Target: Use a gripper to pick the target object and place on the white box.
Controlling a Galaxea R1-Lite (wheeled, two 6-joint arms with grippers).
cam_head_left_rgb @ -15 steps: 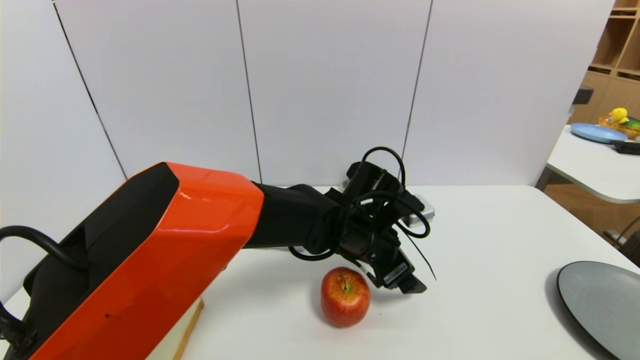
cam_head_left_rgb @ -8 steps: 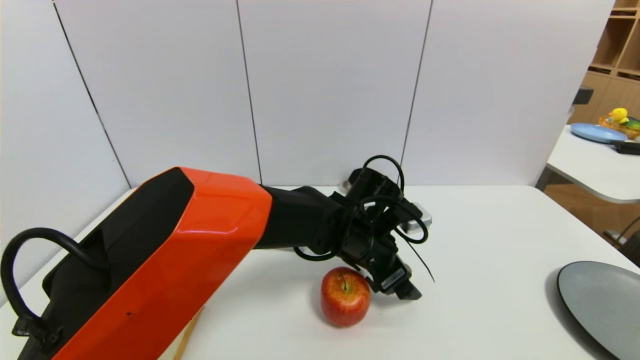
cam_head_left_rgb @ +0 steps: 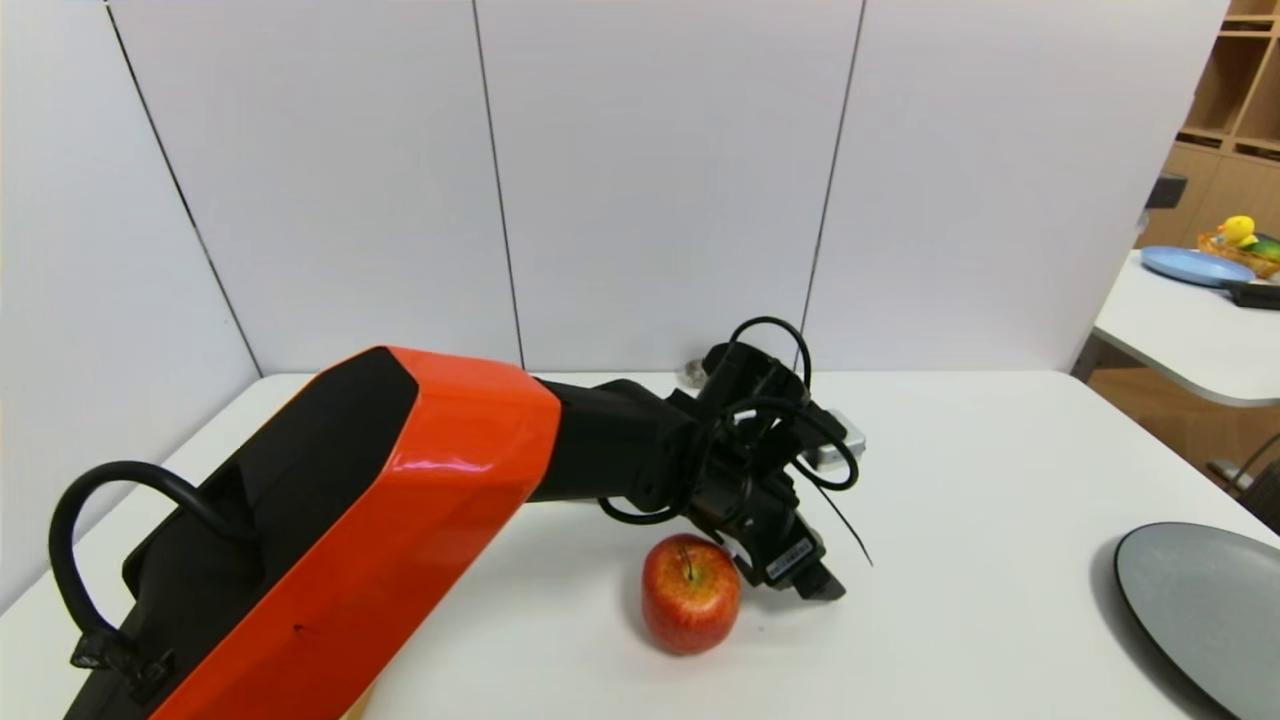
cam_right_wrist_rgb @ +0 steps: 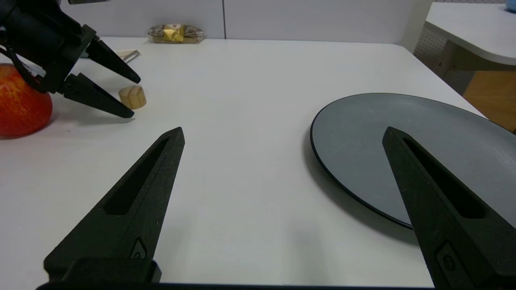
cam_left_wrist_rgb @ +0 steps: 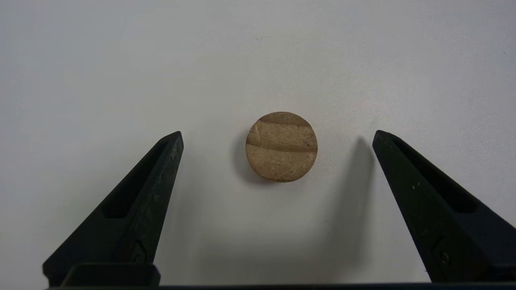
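With the left claw (cam_left_wrist_rgb: 278,133) spread wide and angled down over the desk (cam_head_left_rgb: 980,470), the step in hand looks like the final descent onto the cylinder (cam_left_wrist_rgb: 281,146), which stands on its flat end on the bare desk, centred in the gap between the two fingers and touching neither. In the right wrist view the cylinder (cam_right_wrist_rgb: 132,97) sits just past the fingertips, with the apple (cam_right_wrist_rgb: 22,102) close behind the claw's body. To do this well, the claw should sink straight along its present line so the fingers pass either side of the cylinder, low enough to grip its round wall rather than its top edge, then close evenly; a lopsided closing would likely push so small a piece away. The wrist should keep off the apple (cam_head_left_rgb: 690,592), which could roll. The white box is perhaps the pale edge under the left arm, though too little shows to tell. The right claw (cam_right_wrist_rgb: 282,133) is parked at the desk's near side, also wide open, beside the grey plate (cam_right_wrist_rgb: 403,137).
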